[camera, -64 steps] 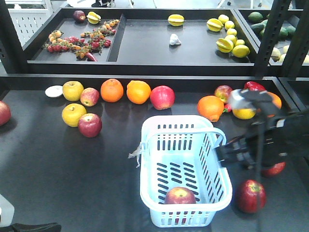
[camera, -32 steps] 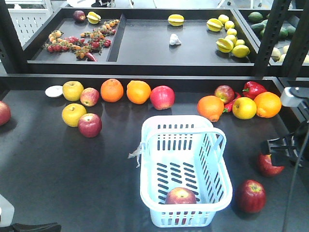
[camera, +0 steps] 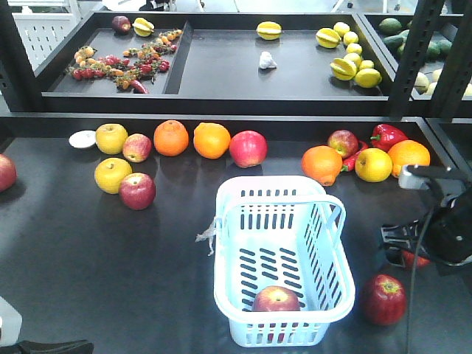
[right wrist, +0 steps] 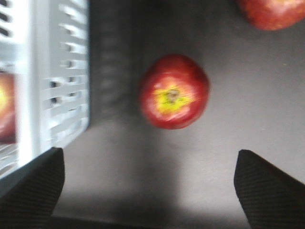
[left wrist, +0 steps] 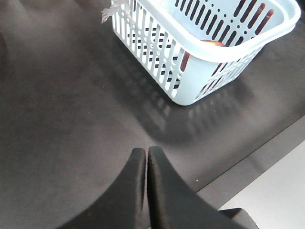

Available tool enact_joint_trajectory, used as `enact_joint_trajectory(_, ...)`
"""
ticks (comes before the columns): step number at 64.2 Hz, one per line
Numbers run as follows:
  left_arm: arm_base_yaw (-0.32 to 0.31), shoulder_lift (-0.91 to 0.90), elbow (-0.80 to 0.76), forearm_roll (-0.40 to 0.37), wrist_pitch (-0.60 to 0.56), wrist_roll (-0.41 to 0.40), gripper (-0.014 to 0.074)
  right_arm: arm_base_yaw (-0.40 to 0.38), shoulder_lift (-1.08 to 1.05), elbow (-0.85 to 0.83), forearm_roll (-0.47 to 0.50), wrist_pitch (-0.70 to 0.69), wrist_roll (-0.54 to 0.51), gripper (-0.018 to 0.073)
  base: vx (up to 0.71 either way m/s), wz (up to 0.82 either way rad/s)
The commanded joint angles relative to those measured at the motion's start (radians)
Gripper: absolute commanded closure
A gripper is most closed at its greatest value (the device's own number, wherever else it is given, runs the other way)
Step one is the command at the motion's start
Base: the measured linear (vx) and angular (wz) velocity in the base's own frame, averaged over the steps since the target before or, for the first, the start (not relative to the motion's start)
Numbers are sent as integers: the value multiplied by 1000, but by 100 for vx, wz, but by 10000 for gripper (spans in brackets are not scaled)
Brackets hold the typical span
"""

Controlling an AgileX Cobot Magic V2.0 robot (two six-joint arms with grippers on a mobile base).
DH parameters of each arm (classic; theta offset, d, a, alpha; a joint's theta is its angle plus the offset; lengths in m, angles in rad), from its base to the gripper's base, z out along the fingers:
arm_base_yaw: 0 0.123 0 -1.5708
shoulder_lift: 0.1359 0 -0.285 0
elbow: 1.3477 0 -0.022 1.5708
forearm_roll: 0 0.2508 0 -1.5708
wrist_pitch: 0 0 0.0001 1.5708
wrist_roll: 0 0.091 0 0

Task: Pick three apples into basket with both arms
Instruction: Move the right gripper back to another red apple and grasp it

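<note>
Three views, one moment.

**Front view:** The basket (camera: 225, 251) stands mid-worktop (camera: 88, 258), with the first apple (camera: 276, 299) inside at its near end. The second apple (camera: 383, 299) rests on the worktop just right of the basket's near corner. The third apple (camera: 414, 259) lies a little farther back, mostly hidden beneath the right arm (camera: 448, 234), which hangs over the worktop's right side. Other apples, oranges (camera: 171, 137) and a pepper (camera: 387, 135) line the back of the worktop.

**Left wrist view:** The left pincer (left wrist: 146, 152) has its tips pressed together with nothing between them. It hovers over bare worktop near the front edge. The basket (left wrist: 248, 42) sits ahead and to the right, apart from the pincer, and the red of the first apple (left wrist: 186, 59) shows through the slots.

**Right wrist view (blurred):** The right pincer (right wrist: 152, 188) is spread wide and empty, with one finger in each lower corner. The second apple (right wrist: 174, 90), stem up, lies on the worktop ahead of the gap between the fingers, untouched, near the basket wall (right wrist: 62, 71). The third apple (right wrist: 271, 12) is cut off by the top right edge. The first apple (right wrist: 5, 105) shows at the left margin, inside the basket.
</note>
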Motion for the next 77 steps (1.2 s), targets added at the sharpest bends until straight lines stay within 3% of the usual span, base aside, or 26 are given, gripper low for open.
enact_joint_trajectory(1,-3,-2,-26,-15,-54,-8,604,-5,24,-22,-37,-48,31,-136,0,0)
enact_joint_trajectory(20,-3,-2,-26,-15,-54,-8,604,-5,158,-27,-48,-119,39,-110,0,0)
enact_joint_trajectory(46,-3,-2,-26,-15,-54,-8,604,-5,281,-105,-38,-57,39,-96,0,0)
enact_joint_trajectory(69,-3,-2,-26,-15,-54,-8,604,-5,408,-105,-38,-91,36,-83,0,0)
enact_joint_trajectory(77,-3,-2,-26,-15,-54,-8,604,-5,425,-105,-38,-96,36,-40,0,0)
